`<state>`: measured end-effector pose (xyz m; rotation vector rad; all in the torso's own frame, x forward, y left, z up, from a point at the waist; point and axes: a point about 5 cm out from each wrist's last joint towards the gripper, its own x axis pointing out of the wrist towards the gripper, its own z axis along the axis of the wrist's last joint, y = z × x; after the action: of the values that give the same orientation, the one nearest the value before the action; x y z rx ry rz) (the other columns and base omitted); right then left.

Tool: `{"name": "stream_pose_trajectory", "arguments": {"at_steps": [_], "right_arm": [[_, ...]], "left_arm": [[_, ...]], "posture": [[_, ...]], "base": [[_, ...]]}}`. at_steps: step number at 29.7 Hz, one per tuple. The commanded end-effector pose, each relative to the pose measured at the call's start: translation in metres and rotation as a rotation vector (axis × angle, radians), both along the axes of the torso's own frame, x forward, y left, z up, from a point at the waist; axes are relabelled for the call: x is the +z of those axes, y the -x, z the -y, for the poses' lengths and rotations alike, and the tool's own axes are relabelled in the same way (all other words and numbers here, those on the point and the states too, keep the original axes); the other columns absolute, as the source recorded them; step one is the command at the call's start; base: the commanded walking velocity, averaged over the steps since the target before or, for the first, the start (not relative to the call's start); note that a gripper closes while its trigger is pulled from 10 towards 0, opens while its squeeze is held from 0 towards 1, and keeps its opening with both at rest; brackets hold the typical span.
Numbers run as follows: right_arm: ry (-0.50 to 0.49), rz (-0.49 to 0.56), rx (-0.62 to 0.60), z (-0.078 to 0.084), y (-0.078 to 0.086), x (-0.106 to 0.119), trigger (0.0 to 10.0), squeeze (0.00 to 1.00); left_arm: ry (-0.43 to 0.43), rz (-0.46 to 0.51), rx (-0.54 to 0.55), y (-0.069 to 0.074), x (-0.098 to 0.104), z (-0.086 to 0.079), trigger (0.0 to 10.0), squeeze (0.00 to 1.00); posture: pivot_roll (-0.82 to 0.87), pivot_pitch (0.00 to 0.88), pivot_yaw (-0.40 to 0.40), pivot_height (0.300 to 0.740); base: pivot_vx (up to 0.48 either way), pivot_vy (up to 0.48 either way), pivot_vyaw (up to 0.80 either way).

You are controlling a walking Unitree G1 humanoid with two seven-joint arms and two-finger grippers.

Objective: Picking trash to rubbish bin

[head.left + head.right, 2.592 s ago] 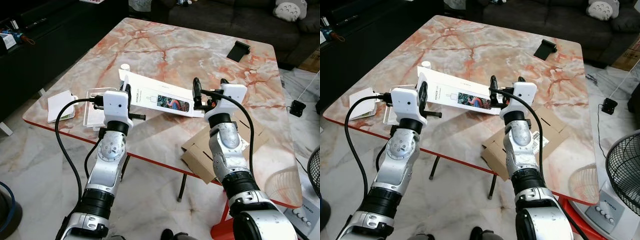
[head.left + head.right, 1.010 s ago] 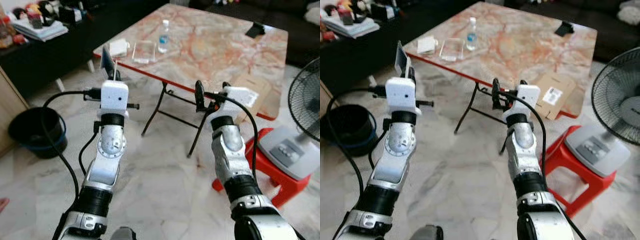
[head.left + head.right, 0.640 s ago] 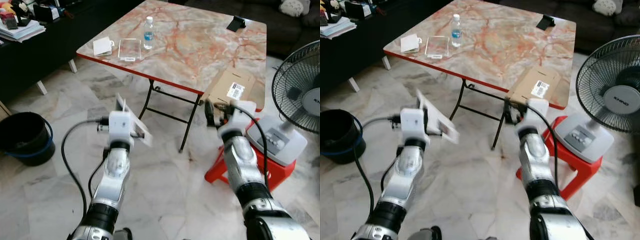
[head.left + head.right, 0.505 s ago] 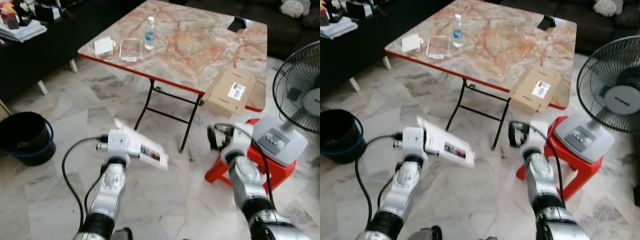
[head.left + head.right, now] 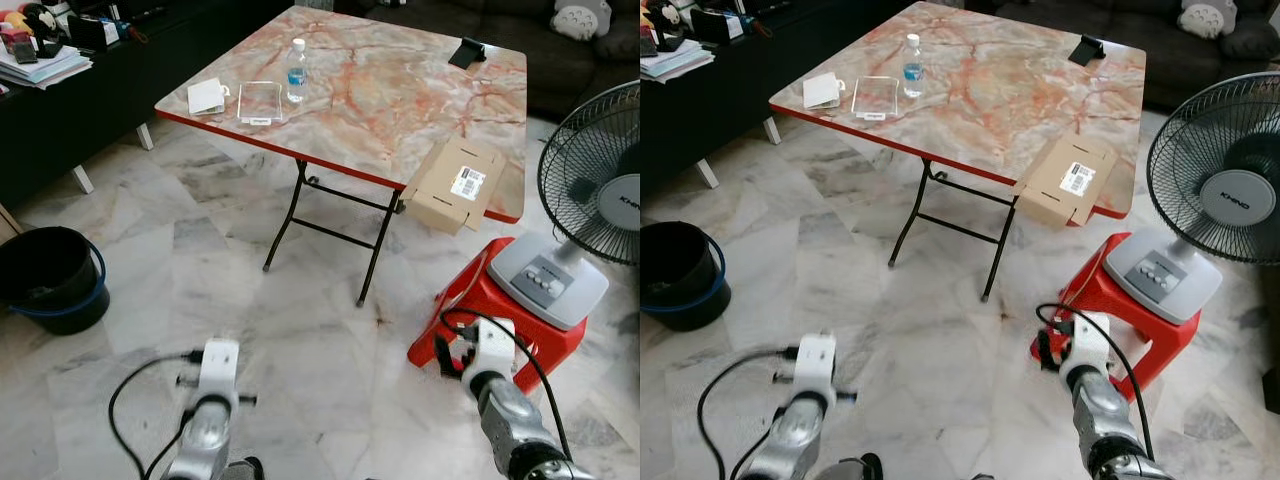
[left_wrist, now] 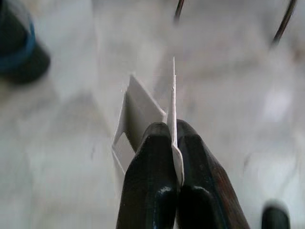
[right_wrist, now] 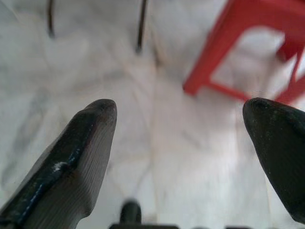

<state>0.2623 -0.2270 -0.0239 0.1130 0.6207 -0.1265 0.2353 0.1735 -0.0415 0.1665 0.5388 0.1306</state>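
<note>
The carry step is in hand: the left hand (image 6: 172,157) grips the white paper box (image 6: 138,119), the right hand (image 7: 178,138) gapes empty, and next comes reaching the black bin (image 5: 48,278) far left.

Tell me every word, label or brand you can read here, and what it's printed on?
"KHIND": hub of the standing fan.
Shipping label on the cardboard box: too small to read.
Label on the water bottle: too small to read.
White carton pinched in the left gripper: no print shows.
</note>
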Motion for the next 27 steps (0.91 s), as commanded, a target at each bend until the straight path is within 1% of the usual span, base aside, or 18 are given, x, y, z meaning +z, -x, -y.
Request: {"name": "stream_pose_trajectory", "arguments": {"at_steps": [1, 2, 3, 5, 8, 9, 10, 12, 14, 16, 17, 19, 21, 23, 25, 27], "right_arm": [[0.001, -0.056, -0.01, 0.003, 0.01, -0.008, 10.0, 0.0], [-0.003, -0.067, -0.014, 0.002, 0.013, -0.011, 10.0, 0.0], [-0.008, -0.091, -0.025, 0.001, 0.02, -0.016, 10.0, 0.0], [-0.007, -0.116, -0.011, -0.003, 0.027, -0.022, 10.0, 0.0], [0.004, -0.147, 0.007, -0.006, 0.034, -0.028, 10.0, 0.0], [-0.008, -0.156, -0.005, -0.008, 0.039, -0.031, 10.0, 0.0], [-0.014, -0.161, -0.011, -0.008, 0.041, -0.032, 10.0, 0.0], [-0.021, -0.195, -0.007, -0.014, 0.049, -0.039, 10.0, 0.0], [-0.031, -0.218, -0.008, -0.019, 0.056, -0.044, 10.0, 0.0], [-0.035, -0.227, -0.008, -0.023, 0.059, -0.047, 10.0, 0.0], [-0.042, -0.228, -0.009, -0.027, 0.061, -0.048, 10.0, 0.0], [-0.046, -0.228, -0.011, -0.028, 0.062, -0.049, 10.0, 0.0], [-0.041, -0.238, 0.005, -0.035, 0.065, -0.051, 10.0, 0.0], [-0.041, -0.238, 0.005, -0.035, 0.065, -0.051, 10.0, 0.0], [-0.052, -0.244, 0.017, -0.041, 0.066, -0.053, 10.0, 0.0], [-0.056, -0.243, 0.017, -0.042, 0.066, -0.053, 10.0, 0.0]], "left_arm": [[-0.002, -0.056, 0.032, 0.011, -0.009, -0.006, 10.0, 0.0], [-0.002, -0.073, 0.039, 0.015, -0.012, -0.008, 10.0, 0.0], [-0.01, -0.117, 0.042, 0.025, -0.018, -0.013, 10.0, 0.0], [-0.018, -0.158, 0.043, 0.034, -0.024, -0.018, 10.0, 0.0], [-0.019, -0.194, 0.055, 0.043, -0.029, -0.022, 10.0, 0.0], [-0.021, -0.218, 0.067, 0.049, -0.032, -0.026, 10.0, 0.0], [-0.021, -0.226, 0.072, 0.051, -0.033, -0.027, 10.0, 0.0], [-0.019, -0.242, 0.087, 0.056, -0.035, -0.033, 10.0, 0.0], [-0.029, -0.261, 0.082, 0.06, -0.036, -0.039, 10.0, 0.0], [-0.033, -0.279, 0.098, 0.064, -0.037, -0.046, 10.0, 0.0], [-0.033, -0.283, 0.11, 0.066, -0.037, -0.051, 10.0, 0.0], [-0.034, -0.283, 0.111, 0.067, -0.037, -0.053, 10.0, 0.0], [-0.039, -0.288, 0.112, 0.068, -0.036, -0.061, 10.0, 0.0], [-0.039, -0.288, 0.112, 0.068, -0.036, -0.061, 10.0, 0.0], [-0.031, -0.3, 0.131, 0.07, -0.036, -0.067, 10.0, 0.0], [-0.03, -0.301, 0.139, 0.071, -0.035, -0.069, 10.0, 0.0]], "posture": [[0.04, 0.16, -0.108, 0.74], [0.04, 0.16, -0.108, 0.74], [0.04, 0.164, -0.101, 0.74], [0.05, 0.168, -0.096, 0.74], [0.05, 0.167, -0.095, 0.74], [0.06, 0.166, -0.094, 0.74], [0.06, 0.166, -0.094, 0.74], [0.07, 0.18, -0.073, 0.74], [0.07, 0.19, -0.061, 0.74], [0.07, 0.195, -0.05, 0.74], [0.08, 0.198, -0.043, 0.74], [0.08, 0.198, -0.04, 0.74], [0.08, 0.21, -0.022, 0.74], [0.08, 0.21, -0.022, 0.74], [0.09, 0.213, -0.012, 0.74], [0.09, 0.214, -0.014, 0.74]], "base": [[0.0, 0.0, 0.0], [0.0, 0.0, 0.0], [0.0, 0.0, 0.0], [0.0, 0.0, 0.0], [0.0, 0.0, 0.0], [0.0, 0.0, 0.0], [0.0, 0.0, 0.0], [0.0, 0.0, 0.69], [0.0, 0.0, 0.8], [0.0, 0.0, 0.8], [0.0, 0.0, 0.8], [0.0, 0.0, 0.8], [0.0, 0.0, 0.8], [0.0, 0.0, 0.8], [0.0, 0.0, 0.8], [0.0, 0.0, 0.8]]}}
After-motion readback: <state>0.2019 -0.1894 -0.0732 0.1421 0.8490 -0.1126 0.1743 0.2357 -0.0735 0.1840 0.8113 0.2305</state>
